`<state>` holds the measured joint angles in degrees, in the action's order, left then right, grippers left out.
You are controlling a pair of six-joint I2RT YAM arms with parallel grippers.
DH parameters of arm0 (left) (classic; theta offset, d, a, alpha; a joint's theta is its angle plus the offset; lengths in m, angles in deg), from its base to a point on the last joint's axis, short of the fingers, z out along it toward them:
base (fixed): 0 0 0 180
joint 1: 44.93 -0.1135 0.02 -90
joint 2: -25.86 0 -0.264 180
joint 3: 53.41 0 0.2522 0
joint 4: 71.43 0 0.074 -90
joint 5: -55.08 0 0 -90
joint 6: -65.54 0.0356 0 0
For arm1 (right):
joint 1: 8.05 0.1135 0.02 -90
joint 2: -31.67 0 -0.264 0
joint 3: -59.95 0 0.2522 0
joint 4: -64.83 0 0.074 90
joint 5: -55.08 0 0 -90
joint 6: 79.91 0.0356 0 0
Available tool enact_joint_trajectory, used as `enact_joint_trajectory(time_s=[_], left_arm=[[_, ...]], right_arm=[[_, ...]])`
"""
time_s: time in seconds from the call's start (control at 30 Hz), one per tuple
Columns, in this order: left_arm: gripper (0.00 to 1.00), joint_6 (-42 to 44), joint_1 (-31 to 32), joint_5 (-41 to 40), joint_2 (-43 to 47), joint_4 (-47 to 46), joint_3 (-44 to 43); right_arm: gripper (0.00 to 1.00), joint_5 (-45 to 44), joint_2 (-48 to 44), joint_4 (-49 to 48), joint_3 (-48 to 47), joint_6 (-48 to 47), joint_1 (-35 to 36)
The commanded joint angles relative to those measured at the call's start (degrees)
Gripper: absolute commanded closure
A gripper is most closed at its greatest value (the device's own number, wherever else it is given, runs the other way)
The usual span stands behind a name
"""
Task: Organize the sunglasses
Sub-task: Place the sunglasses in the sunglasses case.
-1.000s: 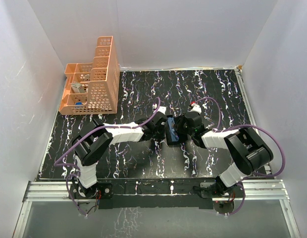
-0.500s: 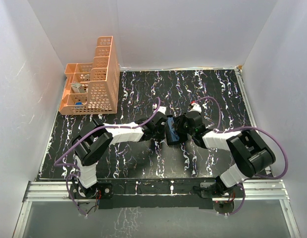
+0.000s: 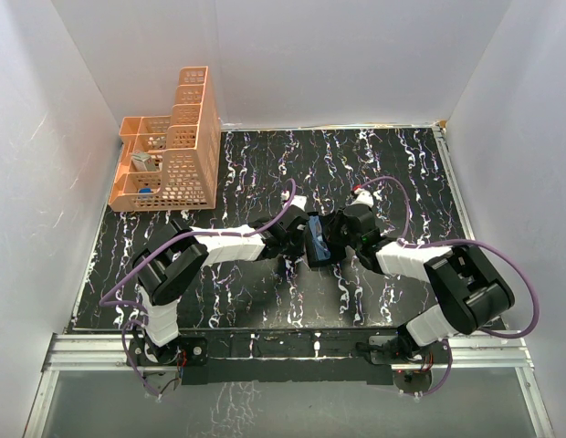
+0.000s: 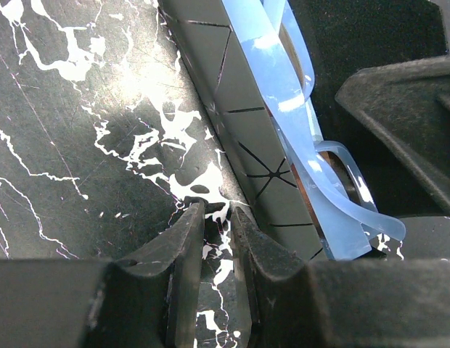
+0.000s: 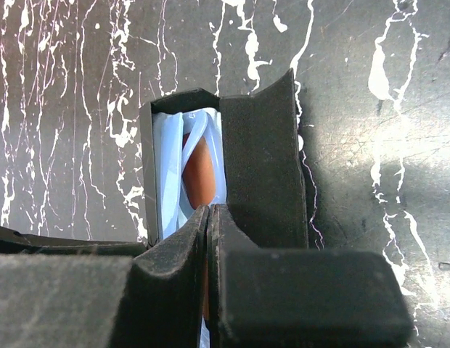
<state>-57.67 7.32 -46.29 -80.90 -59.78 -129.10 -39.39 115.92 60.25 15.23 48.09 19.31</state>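
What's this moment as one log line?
sunglasses: in open black case | right gripper: shut at case opening | left gripper: beside case wall

2 arms: left arm (image 3: 219, 245), right arm (image 3: 406, 258), blk joints, white links. Purple cables (image 3: 385, 180) loop along both. Left gripper (image 4: 215, 210) & right gripper (image 5: 210, 210) matte blk, angular.

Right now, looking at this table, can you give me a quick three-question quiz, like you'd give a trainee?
1. Fill in: the orange basket stands at the table's far ___ corner.
2. True or false: the right hand is spread wide.
3. The sunglasses lie: A in the basket; B in the black case; C on bare table.
Key: 1 left; 2 false; 3 B.
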Motion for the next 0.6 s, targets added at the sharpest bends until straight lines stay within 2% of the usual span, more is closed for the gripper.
enact_joint_trajectory(time_s=[0.0, 0.57], left_arm=[[0.79, 0.1, 0.0, -0.2, 0.8, 0.5, -0.7], [0.79, 0.1, 0.0, 0.2, 0.0, -0.1, -1.2]], right_arm=[[1.0, 1.9, 1.2, -4.0, 0.4, 0.5, 0.0], [1.0, 1.8, 3.5, -5.1, 0.8, 2.1, 3.4]])
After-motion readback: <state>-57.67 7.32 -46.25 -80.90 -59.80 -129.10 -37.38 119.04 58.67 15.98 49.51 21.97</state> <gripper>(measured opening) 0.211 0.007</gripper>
